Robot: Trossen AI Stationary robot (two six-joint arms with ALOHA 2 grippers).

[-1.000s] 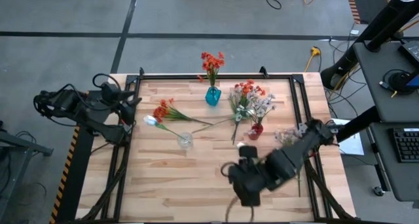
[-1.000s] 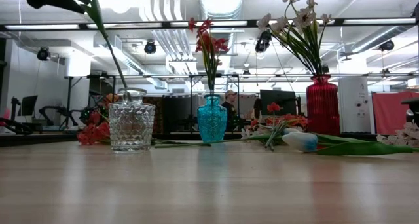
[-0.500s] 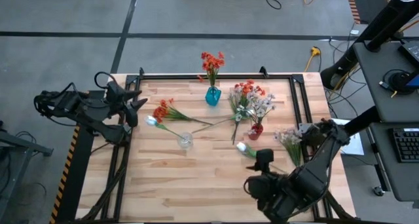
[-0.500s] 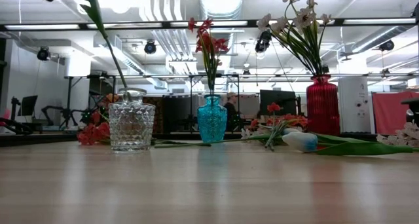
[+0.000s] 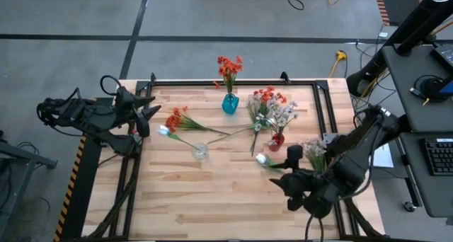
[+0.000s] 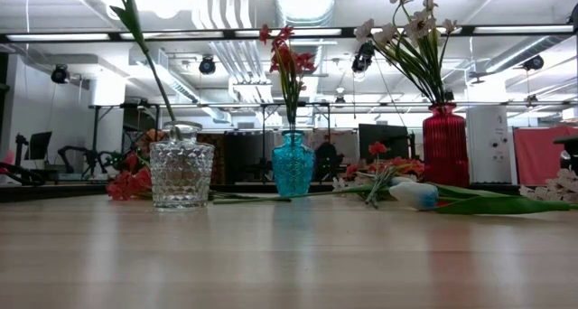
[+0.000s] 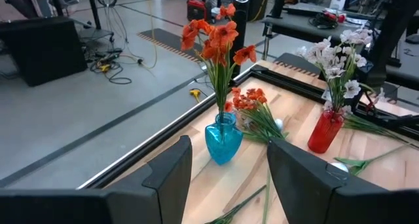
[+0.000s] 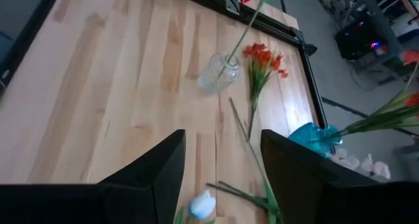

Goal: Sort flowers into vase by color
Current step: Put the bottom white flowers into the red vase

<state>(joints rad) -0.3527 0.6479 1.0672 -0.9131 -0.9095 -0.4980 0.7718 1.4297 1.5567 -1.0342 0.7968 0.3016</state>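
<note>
Three vases stand on the table. The blue vase [image 5: 230, 104] holds orange-red flowers [image 5: 228, 66]. The red vase [image 5: 276, 141] holds pale blossoms [image 5: 282, 117]. The clear glass vase [image 5: 200, 152] holds one white tulip [image 5: 163, 131] that leans toward the left. Two orange-red sprays [image 5: 177, 119] [image 5: 267, 97], a white bud [image 5: 262, 159] and a pale pink bunch [image 5: 311, 150] lie flat on the wood. My left gripper [image 5: 145, 111] hangs open at the table's left edge. My right gripper [image 5: 294, 153] hangs open above the near right, just right of the lying bud.
A black metal frame [image 5: 212, 83] rims the table. Bare wood [image 5: 212, 199] lies along the near edge. The lying sprays' stems [image 5: 233, 132] cross between the clear vase and the red vase. Desks and cables stand beyond the right edge.
My right arm has swung from the table's near middle toward the right edge, turning its wrist as it went, and its gripper now hangs beside the lying white bud. My left gripper has drawn back slightly from the tulip's top and tipped upward. No flower has moved.
</note>
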